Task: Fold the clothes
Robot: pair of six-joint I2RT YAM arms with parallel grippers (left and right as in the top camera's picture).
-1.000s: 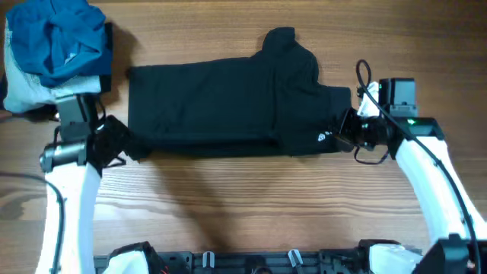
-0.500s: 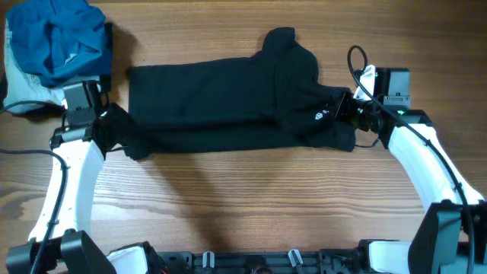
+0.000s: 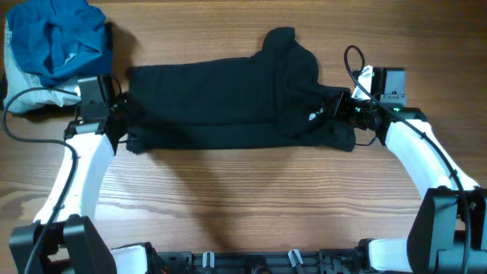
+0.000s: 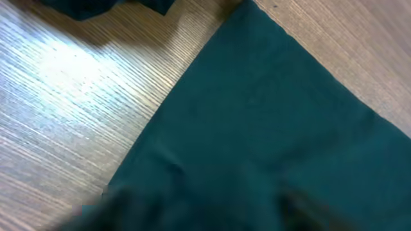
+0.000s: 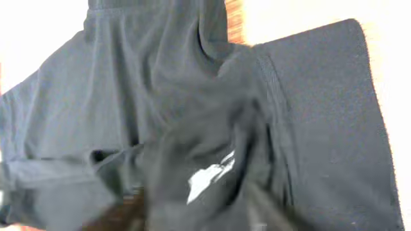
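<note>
A black garment point(image 3: 213, 106) lies across the middle of the wooden table, folded lengthwise into a long band, with one sleeve point(image 3: 285, 49) sticking out at the far side. My left gripper point(image 3: 120, 125) is at its left end. In the left wrist view this gripper point(image 4: 202, 208) has blurred fingers point(image 4: 110, 208) standing wide apart over flat fabric point(image 4: 270, 122), open. My right gripper point(image 3: 344, 114) is at the garment's right end. There its jaws point(image 5: 196, 208) stand apart around a bunched fold with a white logo point(image 5: 209, 176).
A pile of blue clothes point(image 3: 61, 34) sits at the far left corner on a pale cloth point(image 3: 23, 95). Bare wooden tabletop point(image 3: 243, 198) stretches between the garment and the near edge. A cable point(image 3: 354, 65) loops above the right wrist.
Both grippers carried the garment's near edge away from the front, laying it over the body, so the band is narrower. Both jaws, shut before, have parted.
</note>
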